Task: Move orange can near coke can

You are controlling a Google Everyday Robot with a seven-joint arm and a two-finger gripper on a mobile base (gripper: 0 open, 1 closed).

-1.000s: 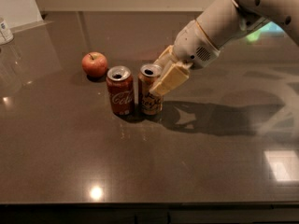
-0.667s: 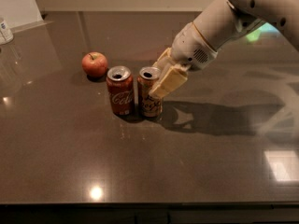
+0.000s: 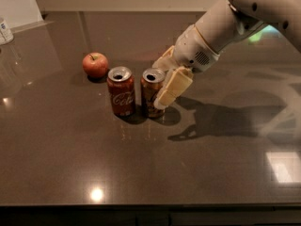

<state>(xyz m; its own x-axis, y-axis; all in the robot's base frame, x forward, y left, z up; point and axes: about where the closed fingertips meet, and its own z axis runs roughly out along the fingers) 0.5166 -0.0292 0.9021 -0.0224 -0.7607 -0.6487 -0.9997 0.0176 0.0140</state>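
Note:
The orange can (image 3: 149,97) stands upright on the dark table, just right of the coke can (image 3: 121,92), with a narrow gap between them. My gripper (image 3: 162,79) reaches in from the upper right and is open at the orange can. Its near cream finger (image 3: 172,87) lies against the can's right side and the other finger sits behind the can. The coke can is red with white script and stands free.
A red apple (image 3: 95,65) lies behind and left of the coke can. A white container (image 3: 4,31) stands at the far left edge. The dark glossy table (image 3: 150,173) runs to a front edge at the bottom.
The gripper and the orange can have barely moved, settling slightly lower beside the coke can. The coke can and the apple have not moved.

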